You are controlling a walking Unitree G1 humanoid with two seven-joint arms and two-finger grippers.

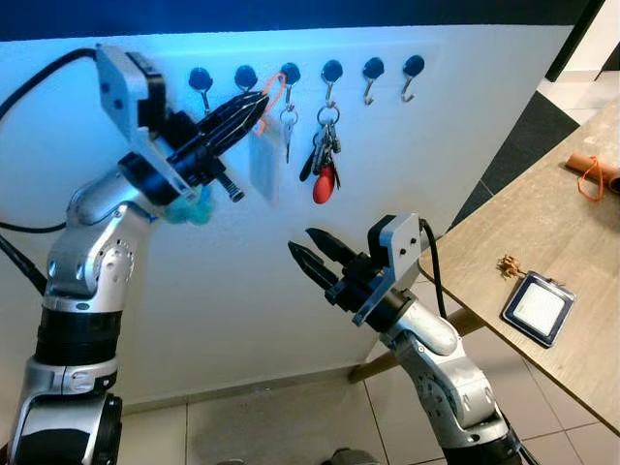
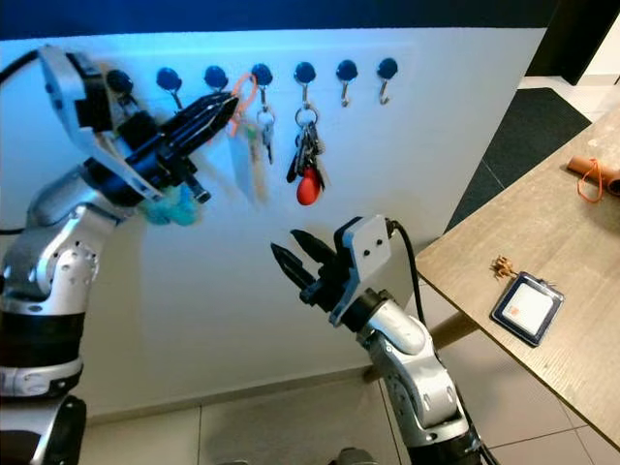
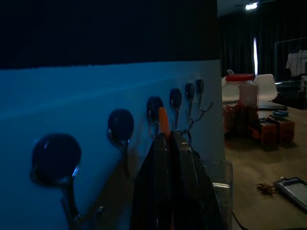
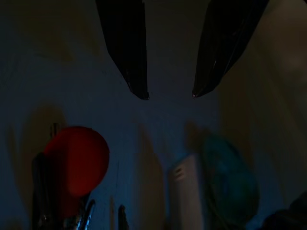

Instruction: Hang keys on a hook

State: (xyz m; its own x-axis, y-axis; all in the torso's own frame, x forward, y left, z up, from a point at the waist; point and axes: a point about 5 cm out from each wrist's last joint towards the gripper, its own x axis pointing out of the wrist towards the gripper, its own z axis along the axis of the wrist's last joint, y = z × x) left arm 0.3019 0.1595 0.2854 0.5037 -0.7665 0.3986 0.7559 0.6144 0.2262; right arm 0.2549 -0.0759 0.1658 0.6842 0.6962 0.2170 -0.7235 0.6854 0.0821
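We see the left end effector (image 1: 254,105) clenched on the orange key loop (image 1: 272,95) at the fourth hook (image 1: 290,74). The right end effector (image 1: 308,248) hangs released below the red-tagged key bunch (image 1: 325,165). A badge holder (image 1: 539,308) lies near the counter (image 1: 542,232) edge.

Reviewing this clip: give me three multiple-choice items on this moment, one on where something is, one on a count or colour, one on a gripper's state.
1. Where does the key bunch with the red fob hang?
A. On the fifth hook from the robot's left
B. On the table
C. In the right gripper

2. How many wall hooks are in the row?
A. Three
B. Seven
C. Nine

3. How does the right gripper stand?
A. Shut on keys
B. Open and holding nothing
C. Shut on the badge holder

Answers: 1 A, it dangles below that hook. 2 B, seven dark knobs show. 3 B, its fingers are spread apart below the keys.
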